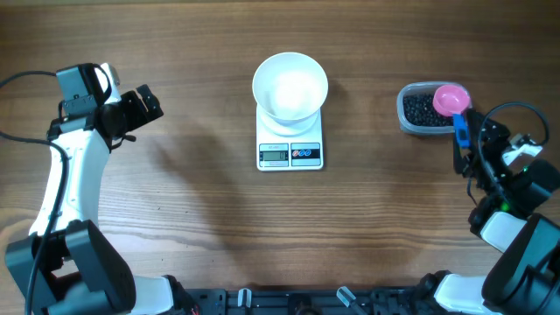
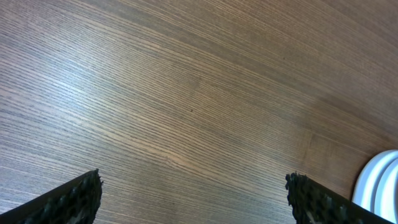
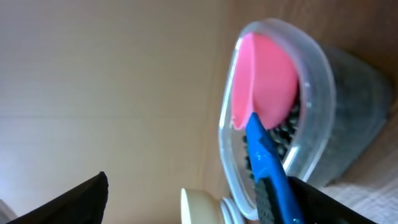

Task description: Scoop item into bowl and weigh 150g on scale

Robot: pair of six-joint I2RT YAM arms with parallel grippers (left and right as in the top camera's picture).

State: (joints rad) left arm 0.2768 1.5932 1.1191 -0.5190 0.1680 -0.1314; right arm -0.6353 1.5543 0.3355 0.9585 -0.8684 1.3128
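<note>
Start at your right pincer (image 3: 198, 180). In the right wrist view its jaws stand wide and released. The scoop's blue handle (image 3: 268, 171) rises between them, close by the finger at lower right, perhaps touching it, and well apart from the other, so nothing is clasped yet. The handle's long axis runs straight away from the pincer, up the frame, to the pink scoop head (image 3: 264, 81), which rests on the rim of the clear tub (image 3: 323, 68). Beneath the head lie the black beads (image 3: 287, 132), all of them in that tub. Farther off, at the centre of the overhead view, the white bowl (image 1: 290, 85) sits on the scale (image 1: 290, 154) and shows no beads inside; the display is too small to read. Your right arm is much the nearer to the scoop. The left pincer (image 2: 193, 180), at the overhead's left, hangs released over the desk (image 2: 186, 93), holding nothing.
</note>
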